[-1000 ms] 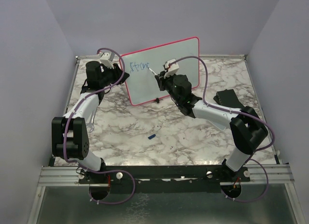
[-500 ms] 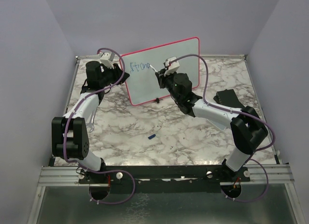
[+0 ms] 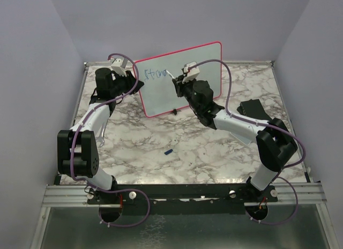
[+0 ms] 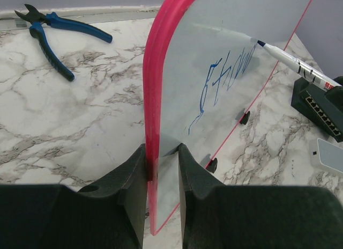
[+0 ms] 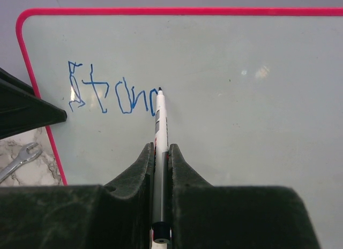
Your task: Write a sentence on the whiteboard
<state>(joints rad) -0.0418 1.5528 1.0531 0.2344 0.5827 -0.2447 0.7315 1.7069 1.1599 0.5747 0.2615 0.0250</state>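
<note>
1. Marble-patterned table between lilac walls; the whiteboard stands upright near the far edge, around its middle.
2. The left gripper has its fingers clamped on the board's pink-red left edge, one finger on each face, bracing it.
3. The right gripper has its fingers closed tight on a marker, whose tip touches the board just after the last blue letter.
4. The sentence is only a few letters of its first row, in the board's upper left; most of the task seems to remain.
5. To write the next letter well, I would press lightly, so the board does not tip back against the left grip.
6. Small strokes on the same baseline would help, since the row already slants a little.
7. The pen should lift clear between letters, or stray lines will join them.
8. No container shows in any view. Blue-handled pliers and a wrench lie loose behind the board near the far edge, and a small blue piece lies mid-table.
</note>
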